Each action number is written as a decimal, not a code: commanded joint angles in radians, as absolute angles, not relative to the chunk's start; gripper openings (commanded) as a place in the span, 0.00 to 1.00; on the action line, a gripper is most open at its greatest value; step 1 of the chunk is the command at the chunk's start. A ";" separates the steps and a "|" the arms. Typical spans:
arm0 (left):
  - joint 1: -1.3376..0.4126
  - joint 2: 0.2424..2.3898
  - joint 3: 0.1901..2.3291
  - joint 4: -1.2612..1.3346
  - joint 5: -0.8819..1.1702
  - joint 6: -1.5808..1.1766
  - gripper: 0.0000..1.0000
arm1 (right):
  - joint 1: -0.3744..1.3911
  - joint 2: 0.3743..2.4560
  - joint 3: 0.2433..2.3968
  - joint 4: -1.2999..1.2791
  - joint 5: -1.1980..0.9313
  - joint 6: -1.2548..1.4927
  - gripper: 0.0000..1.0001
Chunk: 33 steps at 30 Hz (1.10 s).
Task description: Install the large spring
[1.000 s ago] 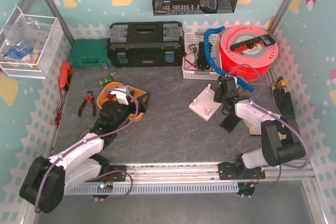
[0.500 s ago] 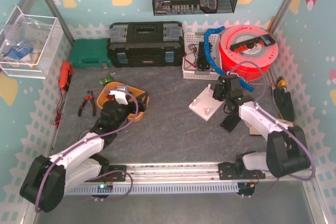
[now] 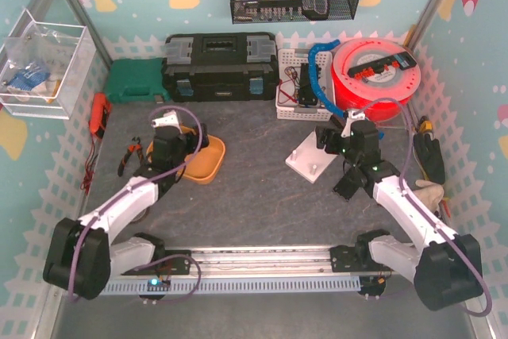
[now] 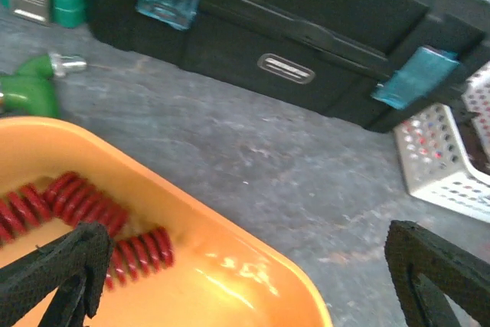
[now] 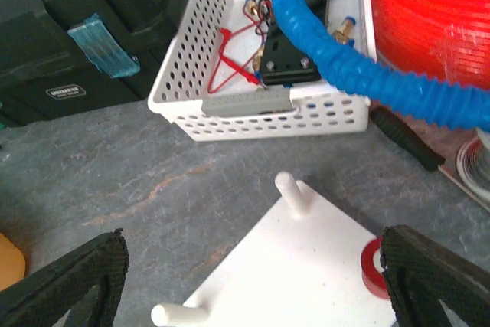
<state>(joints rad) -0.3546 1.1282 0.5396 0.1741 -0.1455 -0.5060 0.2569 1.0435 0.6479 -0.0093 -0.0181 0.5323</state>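
An orange bowl (image 4: pixel 230 266) holds red coil springs (image 4: pixel 142 254), one of them lying just inside my left gripper's (image 4: pixel 245 285) wide-open fingers (image 4: pixel 53 273). From above, that gripper (image 3: pixel 184 147) hovers over the bowl's (image 3: pixel 208 166) back left rim. The white peg board (image 5: pixel 306 273) lies under my right gripper (image 5: pixel 253 285), which is open with nothing between its fingers. Three bare white pegs (image 5: pixel 287 187) stand on the board. A red spring (image 5: pixel 372 267) sits on the board's right corner, half hidden by the right finger (image 5: pixel 436 273). In the top view the right gripper (image 3: pixel 327 142) hangs over the board (image 3: pixel 308 160).
A black toolbox (image 3: pixel 220 65) and a green case (image 3: pixel 135 81) line the back. A white perforated basket (image 5: pixel 253 105) with a blue hose (image 5: pixel 367 67) and a red spool (image 3: pixel 377 73) stand behind the board. Pliers (image 3: pixel 131 156) lie left of the bowl.
My right gripper has opened over the peg board and its wrist has risen. My left arm has swung from the bowl's middle towards its back left rim, still open.
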 commanded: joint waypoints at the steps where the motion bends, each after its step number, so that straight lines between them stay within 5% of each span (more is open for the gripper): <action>1: -0.272 1.189 0.631 0.006 -0.079 -0.492 0.95 | 0.261 1.005 0.582 0.045 -0.016 0.553 0.91; 10: -0.204 1.295 0.697 -0.110 -0.025 -0.350 0.69 | 0.262 0.952 0.546 0.076 -0.012 0.566 0.95; 23: -0.191 1.454 0.971 -0.433 0.271 0.672 0.63 | 0.261 0.978 0.521 0.122 -0.036 0.575 0.95; 33: -0.123 1.487 0.878 -0.325 0.194 0.741 0.58 | 0.261 0.939 0.518 0.112 -0.018 0.568 0.95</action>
<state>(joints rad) -0.1265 1.4555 0.8814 -0.3386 0.2268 0.6582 0.2569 0.9714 0.5282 0.0937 -0.0269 0.5663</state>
